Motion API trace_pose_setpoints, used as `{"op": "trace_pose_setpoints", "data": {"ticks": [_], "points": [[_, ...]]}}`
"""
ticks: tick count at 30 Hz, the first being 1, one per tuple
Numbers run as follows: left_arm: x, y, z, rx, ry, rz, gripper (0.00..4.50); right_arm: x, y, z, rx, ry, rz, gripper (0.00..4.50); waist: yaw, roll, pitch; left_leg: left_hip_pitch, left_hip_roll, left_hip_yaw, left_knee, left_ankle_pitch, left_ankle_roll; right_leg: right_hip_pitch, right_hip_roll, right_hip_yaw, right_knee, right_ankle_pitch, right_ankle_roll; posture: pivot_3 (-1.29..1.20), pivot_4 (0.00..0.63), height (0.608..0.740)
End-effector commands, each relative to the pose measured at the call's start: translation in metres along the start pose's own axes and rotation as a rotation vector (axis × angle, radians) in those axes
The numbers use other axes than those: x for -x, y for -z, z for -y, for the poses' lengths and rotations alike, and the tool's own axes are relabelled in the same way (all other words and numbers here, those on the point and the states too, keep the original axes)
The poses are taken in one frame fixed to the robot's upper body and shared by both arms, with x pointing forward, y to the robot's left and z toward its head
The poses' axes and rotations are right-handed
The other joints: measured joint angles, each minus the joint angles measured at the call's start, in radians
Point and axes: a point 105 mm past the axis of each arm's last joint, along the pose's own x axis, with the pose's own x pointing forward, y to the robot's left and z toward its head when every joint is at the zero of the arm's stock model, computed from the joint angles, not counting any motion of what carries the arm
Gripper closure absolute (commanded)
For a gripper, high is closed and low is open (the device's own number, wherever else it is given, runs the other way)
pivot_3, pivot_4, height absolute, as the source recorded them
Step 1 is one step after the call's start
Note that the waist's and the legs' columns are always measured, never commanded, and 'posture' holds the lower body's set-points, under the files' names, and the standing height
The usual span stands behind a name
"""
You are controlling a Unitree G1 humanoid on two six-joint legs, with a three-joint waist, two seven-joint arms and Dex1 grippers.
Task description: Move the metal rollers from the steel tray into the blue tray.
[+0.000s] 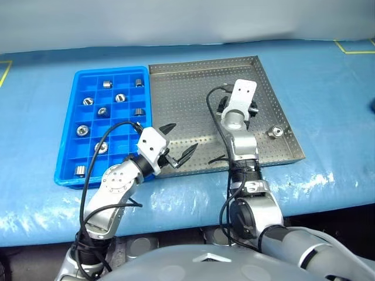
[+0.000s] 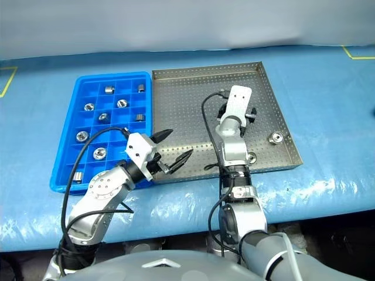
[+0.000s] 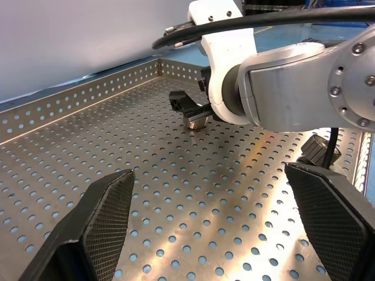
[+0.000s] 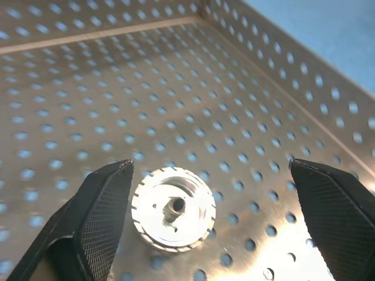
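Blue table cover (image 1: 328, 76) — yellow tape lines (image 1: 351, 50) at corners.

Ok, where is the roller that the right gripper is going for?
In the right wrist view, the shiny toothed metal roller lies on the perforated steel tray between the open right gripper fingers, close to one finger and untouched.

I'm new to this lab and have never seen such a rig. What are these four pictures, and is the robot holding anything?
It is a two-armed humanoid robot. Two pictures come from cameras on its head, looking down at a blue-covered table; the other two from a camera on each wrist. On the table lie a blue tray already holding several metal rollers, and a steel tray with a few rollers left. The left gripper is open and empty. The right gripper, also open, sits around one roller without gripping it.
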Motion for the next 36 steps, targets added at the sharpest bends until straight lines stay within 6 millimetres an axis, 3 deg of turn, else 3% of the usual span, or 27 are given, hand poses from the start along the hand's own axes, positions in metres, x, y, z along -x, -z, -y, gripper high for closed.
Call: {"op": "trace_pose_setpoints", "data": {"ticks": [1, 5, 8, 14, 15, 19, 24, 30, 36], "points": [[0.003, -0.009, 0.006, 0.008, 0.017, 0.037, 0.04, 0.004, -0.013, -0.022, -0.107, -0.046, -0.010, 0.00, -0.001, 0.001, 0.000, 0.000, 0.000, 0.000, 0.000, 0.000, 0.000, 0.000, 0.000, 0.000, 0.000, 0.000, 0.000, -0.06, 0.150, 0.740], [0.006, -0.006, 0.005, 0.014, 0.006, 0.031, 0.04, 0.002, -0.003, -0.033, -0.119, -0.124, -0.059, 0.00, -0.003, 0.002, 0.000, 0.001, 0.000, 0.001, 0.000, 0.000, 0.000, 0.000, 0.001, 0.001, 0.001, 0.000, 0.000, -0.04, 0.150, 0.740], [0.007, -0.004, 0.004, 0.011, -0.005, 0.028, 0.00, 0.004, -0.001, -0.038, -0.114, -0.155, -0.063, 0.57, 0.000, 0.002, 0.000, 0.001, 0.001, 0.000, 0.000, 0.000, 0.000, 0.000, 0.001, 0.001, 0.001, 0.000, 0.000, -0.04, 0.150, 0.740], [0.011, -0.003, 0.001, 0.017, -0.028, 0.031, 0.00, 0.020, -0.005, -0.052, -0.079, -0.273, -0.027, 2.52, 0.000, 0.003, 0.000, 0.001, 0.001, 0.001, 0.000, 0.000, 0.000, 0.000, 0.001, 0.001, 0.001, 0.000, 0.000, -0.03, 0.150, 0.740], [0.011, -0.003, 0.000, 0.021, -0.040, 0.035, 0.00, 0.024, -0.008, -0.056, -0.066, -0.304, -0.016, 2.69, 0.001, 0.003, 0.000, 0.001, 0.001, 0.001, 0.000, 0.000, 0.000, 0.000, 0.001, 0.001, 0.001, 0.000, 0.000, -0.03, 0.150, 0.740], [0.023, -0.004, -0.016, 0.025, -0.164, 0.053, 0.00, 0.062, -0.032, -0.089, 0.006, -0.553, 0.088, 2.69, 0.002, 0.003, 0.001, 0.000, 0.001, 0.001, -0.001, 0.000, 0.000, -0.003, 0.001, 0.001, 0.001, 0.000, 0.000, -0.01, 0.150, 0.740], [0.051, -0.010, -0.044, 0.011, -0.395, 0.078, 0.00, 0.121, -0.058, -0.134, 0.090, -0.921, 0.194, 2.69, 0.019, 0.003, 0.001, -0.001, 0.001, 0.000, -0.002, 0.000, 0.000, -0.004, 0.001, 0.000, 0.001, -0.001, -0.001, 0.06, 0.150, 0.740], [0.085, -0.017, -0.060, -0.029, -0.594, 0.066, 0.00, 0.166, -0.048, -0.170, 0.167, -1.215, 0.195, 2.69, 0.076, 0.003, 0.001, -0.001, 0.001, 0.000, -0.002, 0.000, 0.000, -0.003, 0.001, -0.001, 0.000, -0.001, -0.001, 0.20, 0.150, 0.740], [0.117, -0.016, -0.060, -0.026, -0.747, 0.036, 0.00, 0.181, -0.023, -0.195, 0.232, -1.330, 0.123, 2.69, 0.138, 0.002, 0.001, -0.001, 0.001, -0.001, -0.003, 0.000, 0.000, -0.003, 0.000, -0.002, -0.001, -0.001, -0.001, 0.30, 0.150, 0.740]]}}
